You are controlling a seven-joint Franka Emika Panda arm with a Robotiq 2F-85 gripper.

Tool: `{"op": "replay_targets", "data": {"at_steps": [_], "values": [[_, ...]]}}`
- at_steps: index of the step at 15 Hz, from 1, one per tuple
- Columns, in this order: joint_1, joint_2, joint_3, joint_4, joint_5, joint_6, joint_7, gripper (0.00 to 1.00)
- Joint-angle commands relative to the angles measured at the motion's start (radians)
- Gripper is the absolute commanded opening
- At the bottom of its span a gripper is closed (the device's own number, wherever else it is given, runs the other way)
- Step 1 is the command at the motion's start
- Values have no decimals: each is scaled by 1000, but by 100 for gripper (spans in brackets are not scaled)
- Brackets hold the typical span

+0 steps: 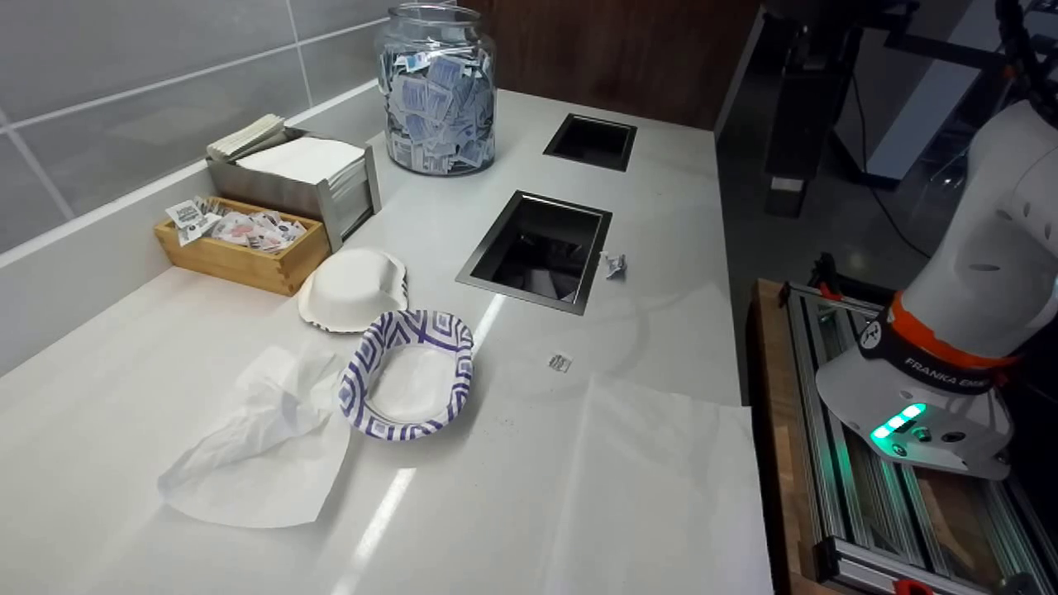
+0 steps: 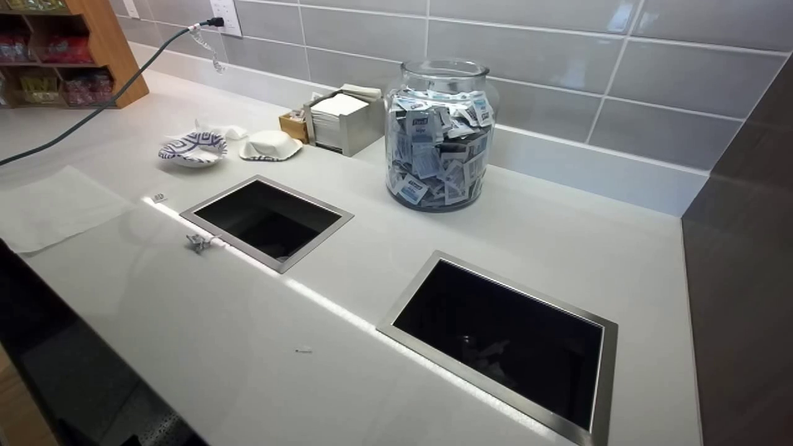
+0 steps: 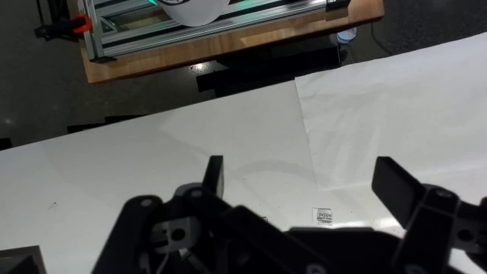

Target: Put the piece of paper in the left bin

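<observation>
One counter (image 2: 248, 322) holds the left bin (image 1: 521, 293); the gripper (image 3: 302, 180), spread and empty, is seemingly at the approach step. Next: descend on the paper scrap (image 2: 198, 243), which I take for the target, just beside that bin, and pinch it.

Glass jar (image 2: 445, 79) absolutely crammed with packets (image 2: 427, 162)

Metal napkin holder (image 1: 281, 194) nearby, wooden box (image 1: 223, 260) of sachets (image 1: 256, 230) beside it. Purple-patterned bowl (image 1: 413, 384) right way up, white bowl (image 1: 351, 289) upside down. Oh, and a cord (image 2: 133, 78) plugged into the wall outlet (image 2: 231, 15) lol.
</observation>
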Motion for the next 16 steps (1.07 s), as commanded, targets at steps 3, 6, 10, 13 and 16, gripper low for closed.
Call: {"op": "replay_targets", "data": {"at_steps": [3,6,10,13,16], "values": [[-14,-64,-81,-112,26,99,55,100],[-24,-105,-119,-175,23,134,49,100],[-37,-138,-160,-248,41,156,29,100],[-43,-103,-149,-210,13,131,31,100],[-43,-107,-151,-217,16,132,30,100]]}}
